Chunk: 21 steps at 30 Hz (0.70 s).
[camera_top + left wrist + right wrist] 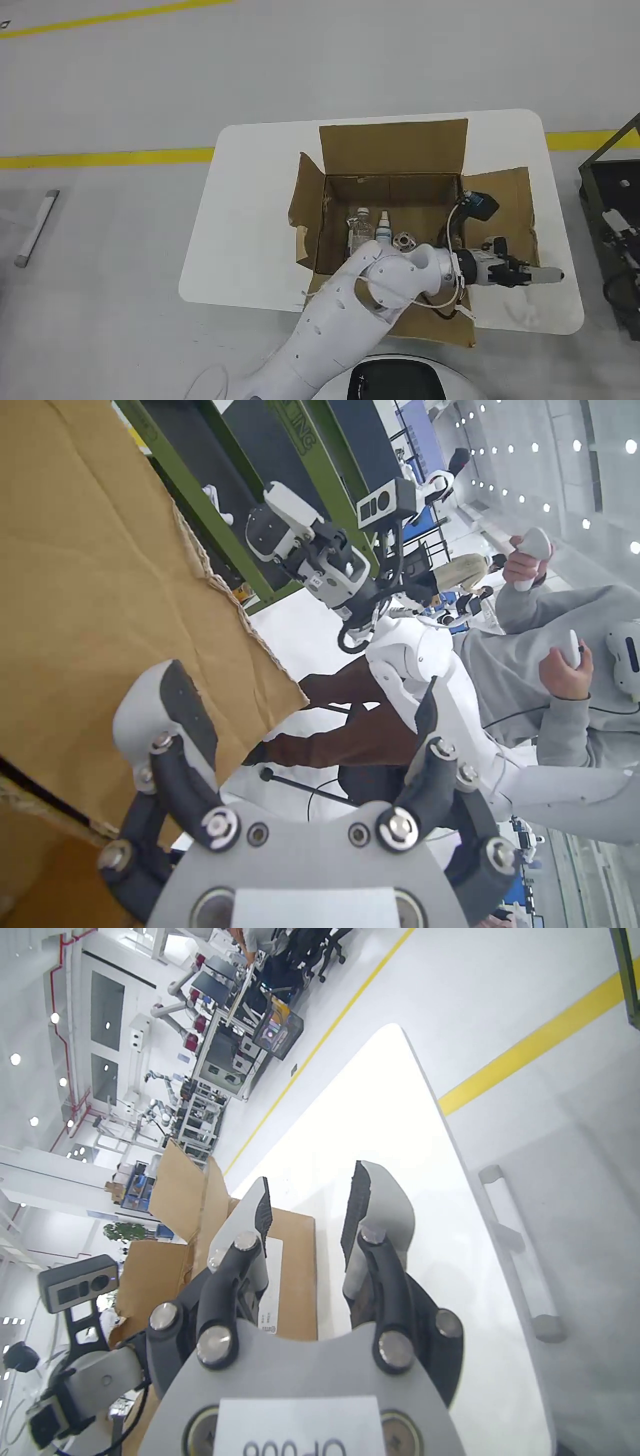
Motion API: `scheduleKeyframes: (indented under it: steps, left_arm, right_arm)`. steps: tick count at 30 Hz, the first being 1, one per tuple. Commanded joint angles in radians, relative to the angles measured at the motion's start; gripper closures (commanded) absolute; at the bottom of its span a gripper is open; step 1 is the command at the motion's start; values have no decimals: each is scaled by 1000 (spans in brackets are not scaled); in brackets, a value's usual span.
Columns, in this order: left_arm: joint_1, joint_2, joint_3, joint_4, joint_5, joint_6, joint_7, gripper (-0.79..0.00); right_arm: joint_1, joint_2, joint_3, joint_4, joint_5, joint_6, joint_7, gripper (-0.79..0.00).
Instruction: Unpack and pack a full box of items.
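An open cardboard box [390, 150] stands on the white table [250, 220]. Inside it are clear bottles [360, 228], a white bottle with a blue cap [384, 228] and a small round metal part [405, 240]. My right gripper [545, 273] [312, 1183] is open with nothing in it, off the table's right edge, by the green rack. My left gripper [300, 700] is open wide and holds nothing, close beside a cardboard flap [100, 600]. The left wrist's blue-lit camera [478, 205] sits over the right flap. The left wrist view also shows the right gripper [290, 507] farther off.
A green rack [610, 210] [200, 500] stands off the table's right side. The table's rounded far-right corner [395, 1028] lies ahead of the right gripper. A grey bar [520, 1253] runs beside the table edge. Another grey bar [35, 228] lies on the floor at left.
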Motion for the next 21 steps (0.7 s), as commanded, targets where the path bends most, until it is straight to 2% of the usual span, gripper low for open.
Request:
scheduleKeyframes:
  steps: [1, 2, 4, 8, 9, 10, 11, 17, 21]
  left_arm:
    - [-10, -3, 6, 17, 4, 6, -4, -785]
    - [-17, -4, 7, 26, 13, 9, -5, -785]
    - [-22, -5, 7, 34, 19, 10, -6, -785]
    - [-23, -5, 1, 46, 27, 16, -10, -785]
    - [-22, -4, 0, 45, 26, 19, -12, -785]
    - [-20, -4, -1, 44, 27, 21, -13, -785]
    - [-19, -4, -2, 43, 27, 22, -14, -785]
    - [-6, 0, -9, 21, 39, 31, -24, -785]
    - [3, 4, -19, 4, 45, 35, -29, -785]
  right_arm:
    - [-2, 2, 3, -1, 19, -27, 51, -782]
    - [-3, 3, 2, -1, 31, -44, 82, -763]
    - [-3, 5, -7, -6, 37, -72, 131, -671]
    - [7, 9, -36, -4, 33, -106, 189, -585]
    - [11, 9, -43, -2, 26, -107, 191, -542]
    - [14, 9, -55, 0, 22, -110, 196, -431]
    - [17, 9, -61, 2, 19, -111, 197, -382]
    - [43, 8, -121, 38, -5, -104, 187, -314]
    - [51, 6, -147, 55, 13, -105, 188, -212]
